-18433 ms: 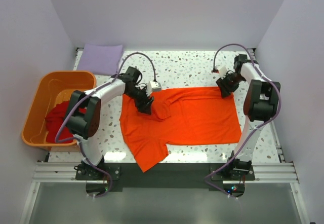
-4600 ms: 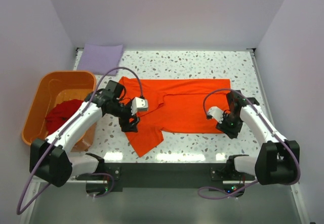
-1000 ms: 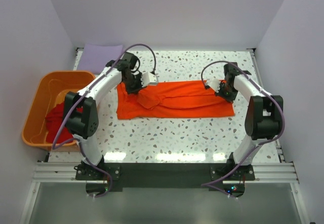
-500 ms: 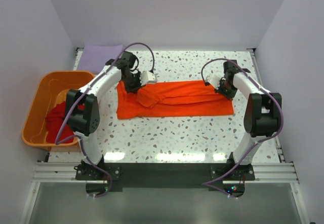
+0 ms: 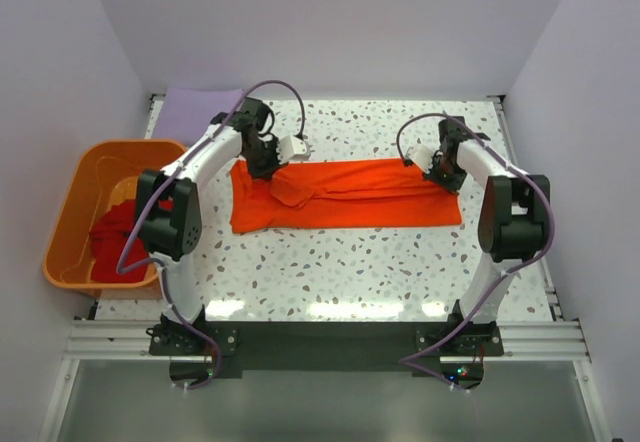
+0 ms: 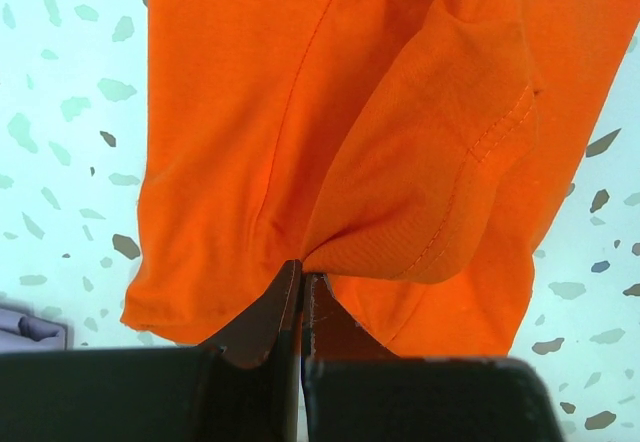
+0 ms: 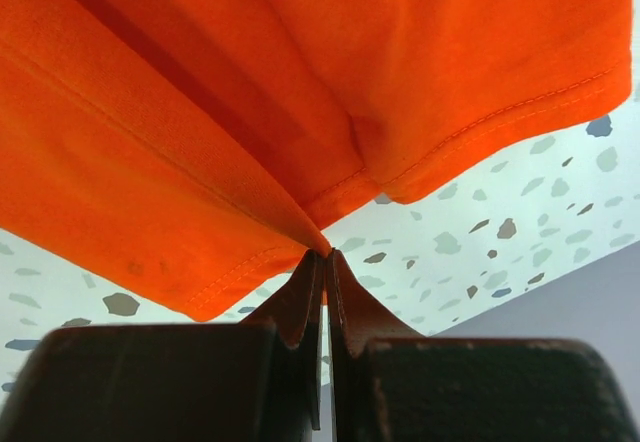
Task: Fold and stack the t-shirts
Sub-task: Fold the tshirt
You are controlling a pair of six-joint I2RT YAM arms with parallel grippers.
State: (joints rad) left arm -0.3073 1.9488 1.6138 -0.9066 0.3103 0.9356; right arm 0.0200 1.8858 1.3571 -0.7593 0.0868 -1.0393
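At the far left, an orange plastic tub [image 5: 120, 146] stands against the left edge of the table [image 5: 350, 262]. The darker red t-shirt [image 5: 115, 230] lies crumpled inside it. Behind the tub, in the far left corner of the table, the lavender t-shirt [image 5: 200, 114] lies flat and folded into a neat rectangle.

The bright orange t-shirt [image 5: 350, 202] lies across the middle of the table as a long band, running from left to right. The left gripper [image 6: 302, 280] is at the far left end of this band. Its fingers are pressed fully together and pinch a thin fold of the orange cloth. Just beside this pinch the cloth makes a loose bulge with a stitched hem, which looks like a sleeve.

The right gripper [image 7: 324, 257] is at the far right end of the band. Its fingers are also closed tight, and they hold a gathered edge of the same orange t-shirt, near a stitched hem. Both arms reach from the near edge to the far side of the shirt.
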